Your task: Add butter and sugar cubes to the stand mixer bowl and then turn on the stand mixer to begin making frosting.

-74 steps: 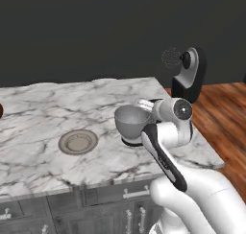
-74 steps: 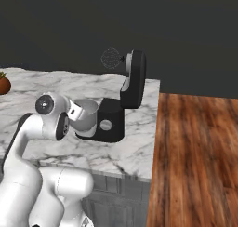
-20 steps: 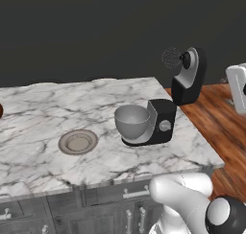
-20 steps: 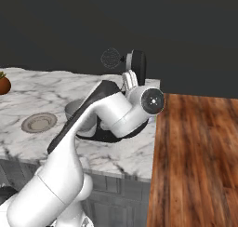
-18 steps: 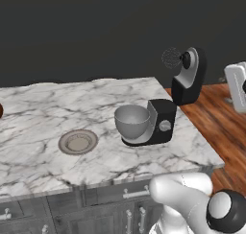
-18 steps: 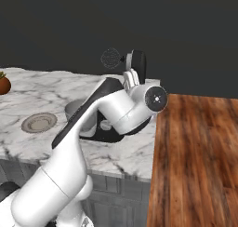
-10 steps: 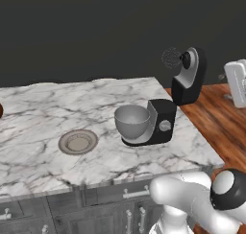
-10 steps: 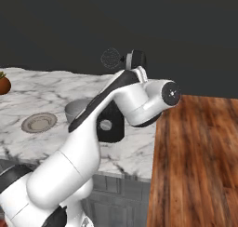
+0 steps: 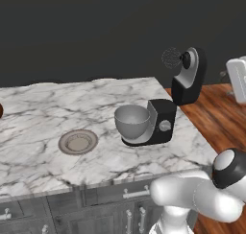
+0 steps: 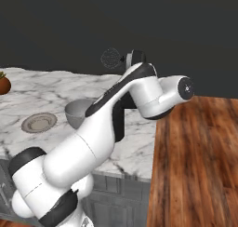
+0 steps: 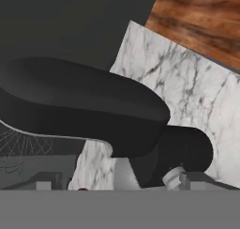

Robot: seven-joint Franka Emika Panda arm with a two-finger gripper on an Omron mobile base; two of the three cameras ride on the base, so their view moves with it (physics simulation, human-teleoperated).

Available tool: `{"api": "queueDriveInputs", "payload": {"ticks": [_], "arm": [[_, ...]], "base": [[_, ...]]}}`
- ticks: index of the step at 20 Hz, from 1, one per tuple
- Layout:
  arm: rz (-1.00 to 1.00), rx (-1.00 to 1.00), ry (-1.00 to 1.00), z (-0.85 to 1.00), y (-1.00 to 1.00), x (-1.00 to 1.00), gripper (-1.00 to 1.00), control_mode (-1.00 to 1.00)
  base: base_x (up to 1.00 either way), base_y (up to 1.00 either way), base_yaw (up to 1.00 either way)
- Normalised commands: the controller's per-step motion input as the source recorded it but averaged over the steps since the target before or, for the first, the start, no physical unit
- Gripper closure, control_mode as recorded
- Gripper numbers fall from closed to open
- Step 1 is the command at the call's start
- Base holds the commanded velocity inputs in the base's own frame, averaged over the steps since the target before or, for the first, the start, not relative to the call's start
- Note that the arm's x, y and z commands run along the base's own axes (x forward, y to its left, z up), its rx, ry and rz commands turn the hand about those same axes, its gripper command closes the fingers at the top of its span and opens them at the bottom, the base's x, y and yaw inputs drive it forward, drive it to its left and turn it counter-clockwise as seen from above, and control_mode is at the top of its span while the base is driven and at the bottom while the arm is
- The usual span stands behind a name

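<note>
The end effector (image 11: 119, 184) has its two fingertips (image 11: 44, 185) spread wide apart, with nothing pinched between them. In the hand view it looks down, close up, on the stand mixer (image 9: 162, 124): the raised black head (image 11: 89, 106) crosses the view, thin whisk (image 11: 21, 148) wires show under it at the left, and the silver knob (image 11: 172, 175) sits low on the body.

In the left base view the mixer stands near the right end of the marble bench (image 9: 48, 108), with its head tilted up and back and the whisk hanging in the air. The grey metal bowl (image 9: 130, 121) sits on the mixer's base, just left of the body.

A flat round grey plate (image 9: 78, 142) lies on the bench, well to the bowl's left. Nothing can be seen resting on it. A wooden floor (image 9: 221, 118) lies beyond the bench's right end.
</note>
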Motion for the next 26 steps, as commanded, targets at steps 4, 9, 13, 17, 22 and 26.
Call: {"api": "queueDriveInputs", "payload": {"ticks": [4, 9, 13, 17, 22, 26], "arm": [[0.04, 0.0, 0.0, -0.04, 0.0, 0.46, -1.0, -1.0], [0.06, 0.0, 0.0, -0.02, 0.0, 0.53, -1.0, -1.0], [0.07, 0.0, 0.0, -0.01, 0.0, 0.47, -1.0, -1.0], [0.09, 0.0, 0.0, -0.01, 0.0, 0.38, -1.0, -1.0], [0.15, 0.0, 0.0, -0.02, 0.16, 0.14, -1.0, -1.0], [0.15, 0.0, 0.0, -0.06, 0.1, 0.35, -1.0, -1.0]], "base": [[0.0, 0.0, 0.0], [0.0, 0.0, 0.0], [0.0, 0.0, 0.0], [0.0, 0.0, 0.0], [0.0, 0.0, 0.0], [0.0, 0.0, 0.0]]}}
